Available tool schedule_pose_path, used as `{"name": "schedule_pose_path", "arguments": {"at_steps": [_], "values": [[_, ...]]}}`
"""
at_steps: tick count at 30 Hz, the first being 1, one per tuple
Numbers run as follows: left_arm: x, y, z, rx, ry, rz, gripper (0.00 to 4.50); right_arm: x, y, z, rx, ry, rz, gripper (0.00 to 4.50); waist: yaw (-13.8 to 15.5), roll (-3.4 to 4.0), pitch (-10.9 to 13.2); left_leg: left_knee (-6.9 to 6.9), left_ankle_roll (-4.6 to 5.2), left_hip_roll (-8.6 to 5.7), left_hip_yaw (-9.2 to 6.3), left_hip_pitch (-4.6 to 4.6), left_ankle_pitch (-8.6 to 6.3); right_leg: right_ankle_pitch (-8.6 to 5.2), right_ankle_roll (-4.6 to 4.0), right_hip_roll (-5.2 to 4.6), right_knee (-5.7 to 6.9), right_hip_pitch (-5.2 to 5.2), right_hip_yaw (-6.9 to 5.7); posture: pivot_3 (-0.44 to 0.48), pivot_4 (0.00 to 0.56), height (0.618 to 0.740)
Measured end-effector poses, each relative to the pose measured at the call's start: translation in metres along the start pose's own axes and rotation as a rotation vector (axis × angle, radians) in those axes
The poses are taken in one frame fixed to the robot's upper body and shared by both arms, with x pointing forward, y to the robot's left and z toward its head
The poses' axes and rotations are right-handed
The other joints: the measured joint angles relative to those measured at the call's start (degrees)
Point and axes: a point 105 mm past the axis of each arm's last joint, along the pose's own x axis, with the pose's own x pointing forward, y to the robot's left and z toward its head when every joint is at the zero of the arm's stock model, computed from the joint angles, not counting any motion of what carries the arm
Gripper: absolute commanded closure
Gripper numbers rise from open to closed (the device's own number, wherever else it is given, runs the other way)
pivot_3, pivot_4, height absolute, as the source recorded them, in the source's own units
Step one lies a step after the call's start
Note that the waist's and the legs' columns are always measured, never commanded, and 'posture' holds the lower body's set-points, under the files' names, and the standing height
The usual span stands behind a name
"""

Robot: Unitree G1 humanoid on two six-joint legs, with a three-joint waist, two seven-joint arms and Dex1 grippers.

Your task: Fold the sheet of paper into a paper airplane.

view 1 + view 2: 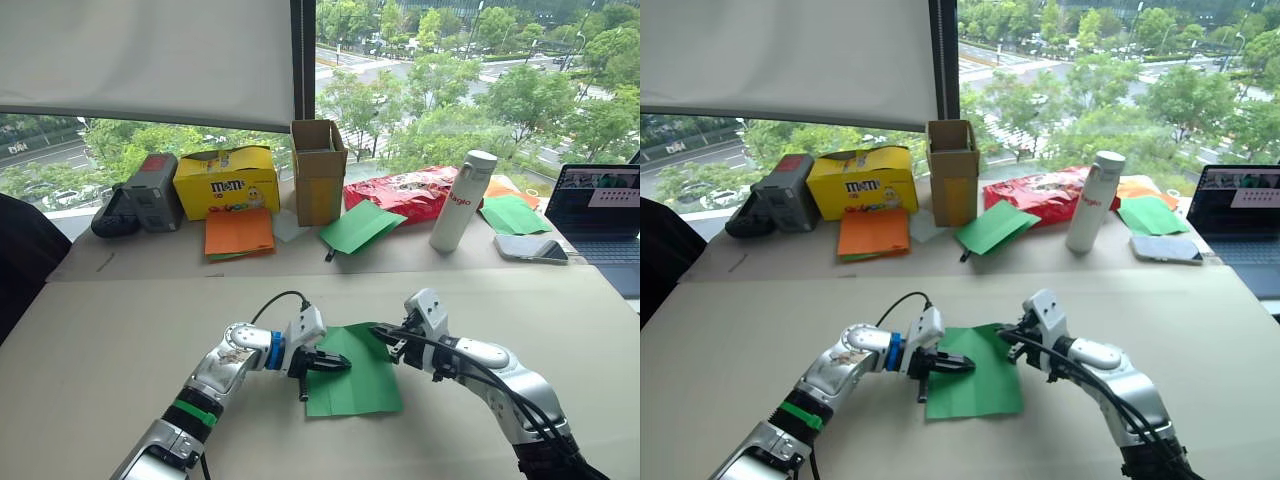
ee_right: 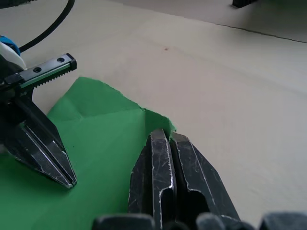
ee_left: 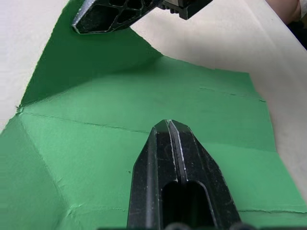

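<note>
Left eye view: the sheet of paper (image 1: pixel 352 372), bright green and creased, lies on the tan table (image 1: pixel 100 350) between the two pincers. Its long axis runs away from the robot, tilted slightly toward the robot's left at the far end. The left gripper (image 1: pixel 340 364) rests on the sheet's left half with its fingers pressed together, nothing between them. The right gripper (image 1: pixel 380 332) sits at the sheet's far right corner, fingers together. Open tabletop surrounds the sheet on every side. Well beyond both pincers, along the window, stand a yellow M&M's box (image 1: pixel 226 182), a cardboard box (image 1: pixel 318 170), orange sheets (image 1: pixel 239 232), a plain green sheet (image 1: pixel 360 226), a red snack bag (image 1: pixel 405 190), a white bottle (image 1: pixel 462 200), a phone (image 1: pixel 530 248) and a laptop (image 1: pixel 598 212).

Right eye view: the same layout; the sheet's near edge lies just past the left pincer's tip side, parallel to the table's near edge.

Left wrist view: closed fingers (image 3: pixel 165 163) press on the green surface; crease lines cross it, and one corner ahead is lifted near the other pincer.

Right wrist view: closed fingers (image 2: pixel 160 167) meet the sheet's raised corner edge; whether they pinch it cannot be told. Bare table lies beyond.
</note>
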Motion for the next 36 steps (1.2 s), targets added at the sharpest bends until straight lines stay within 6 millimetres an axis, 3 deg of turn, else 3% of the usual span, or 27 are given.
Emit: {"name": "schedule_pose_path", "arguments": {"at_steps": [4,11,15,18,26,32,36], "values": [[-0.002,0.005,0.001,-0.004,-0.002,0.020,4.50,0.001,0.004,0.003,-0.149,0.011,0.025,4.48,-0.04,0.00,0.00,0.01,0.00,-0.01,0.00,0.01,0.00,0.00,0.00,0.00,0.00,0.01,0.00,0.000,0.150,0.740],[0.000,0.008,0.000,0.022,-0.015,0.029,4.50,0.008,0.029,-0.002,-0.363,0.047,0.135,4.48,0.13,0.00,0.00,0.04,-0.02,-0.04,0.00,0.05,0.01,0.00,0.00,-0.02,-0.01,0.07,-0.01,0.000,0.150,0.740],[0.001,0.009,-0.001,0.016,-0.024,0.040,4.50,0.013,0.028,-0.007,-0.452,0.030,0.079,4.48,0.24,-0.01,-0.02,0.03,-0.05,-0.03,0.00,0.09,0.03,0.00,0.00,0.00,0.01,0.09,-0.01,0.000,0.150,0.740],[0.000,0.011,0.000,-0.002,-0.045,0.049,4.50,0.013,0.025,-0.022,-0.501,0.060,0.057,4.48,0.31,-0.01,-0.02,0.04,-0.05,-0.05,0.00,0.09,0.03,0.00,0.00,-0.01,0.02,0.10,0.00,0.000,0.150,0.740],[-0.019,0.031,0.007,-0.125,-0.143,0.137,4.50,0.014,0.028,-0.024,-0.618,0.037,0.067,4.48,0.01,-0.01,-0.02,0.03,-0.08,-0.03,0.00,0.09,0.05,0.00,0.00,0.03,0.03,0.07,-0.01,0.000,0.150,0.740],[0.002,0.042,0.035,-0.137,-0.224,0.176,4.50,0.015,0.028,-0.023,-0.624,0.032,0.071,4.48,0.08,-0.03,-0.03,0.04,-0.09,-0.04,0.00,0.09,0.05,0.00,0.00,0.02,0.01,0.10,-0.01,0.000,0.150,0.740],[0.017,0.039,0.027,-0.122,-0.154,0.169,4.50,0.016,0.030,-0.023,-0.621,0.026,0.073,4.48,-0.21,-0.03,-0.03,-0.02,-0.11,-0.04,0.00,0.09,0.06,0.00,0.00,0.05,0.01,0.06,-0.01,0.000,0.150,0.740]]}}
